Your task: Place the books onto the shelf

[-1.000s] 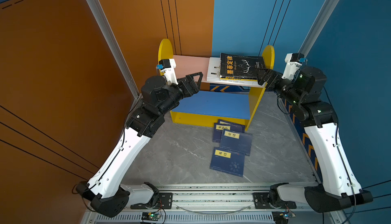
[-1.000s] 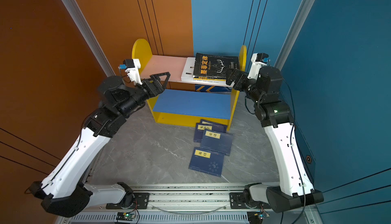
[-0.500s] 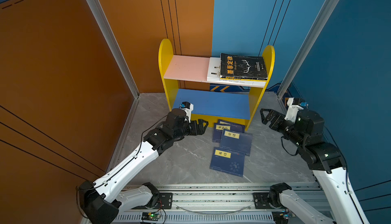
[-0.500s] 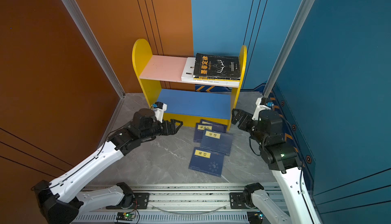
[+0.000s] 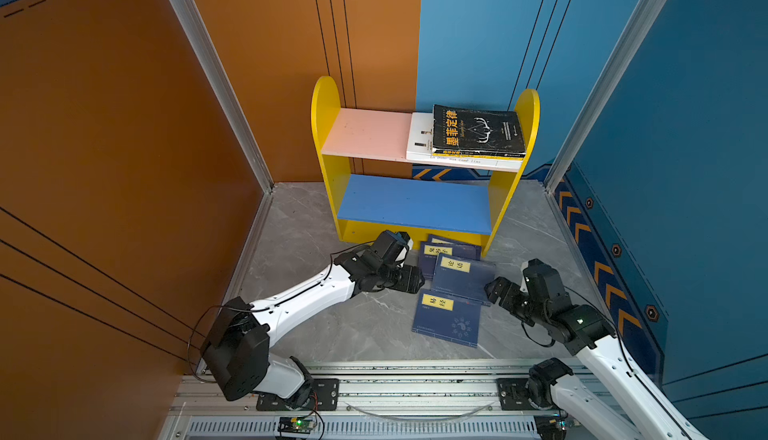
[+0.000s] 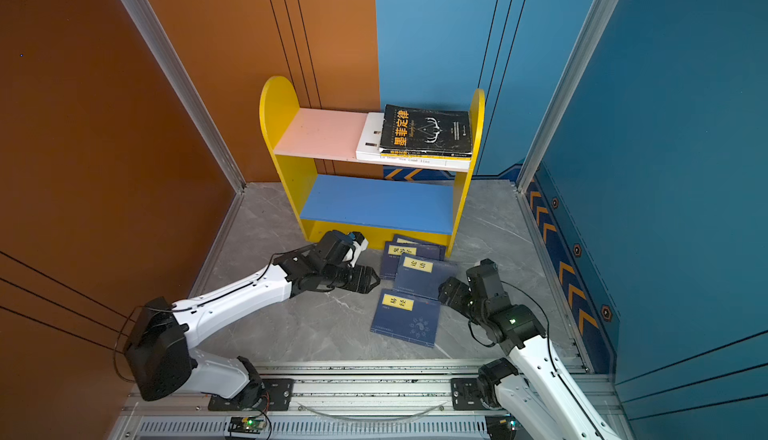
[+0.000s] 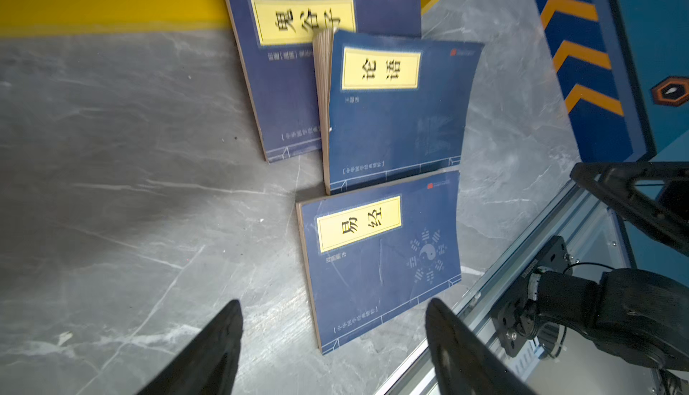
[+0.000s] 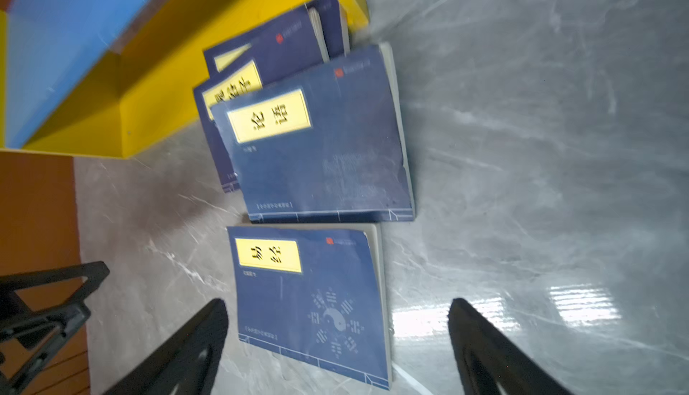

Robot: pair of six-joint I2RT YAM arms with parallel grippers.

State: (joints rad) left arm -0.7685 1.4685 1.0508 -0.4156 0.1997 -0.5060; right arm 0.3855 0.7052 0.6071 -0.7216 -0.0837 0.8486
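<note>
With the black book [image 5: 478,130] stacked on the white book [image 5: 417,137] on the pink board [image 5: 365,132] of the shelf [image 5: 326,126], the left tool [image 5: 411,282] and right tool [image 5: 492,292], both wide open and empty, flank the navy books [image 5: 461,280] overlapping on the counter [image 5: 332,326], likely to grip one by its edges.

Grey marbled tabletop [image 5: 353,336]; orange wall panels [image 5: 104,126] left, blue wall panels [image 5: 706,126] right; navy strip w/ orange chevrons [image 5: 603,277] at right wall's foot; silver alu rail [image 5: 415,375] in front.
</note>
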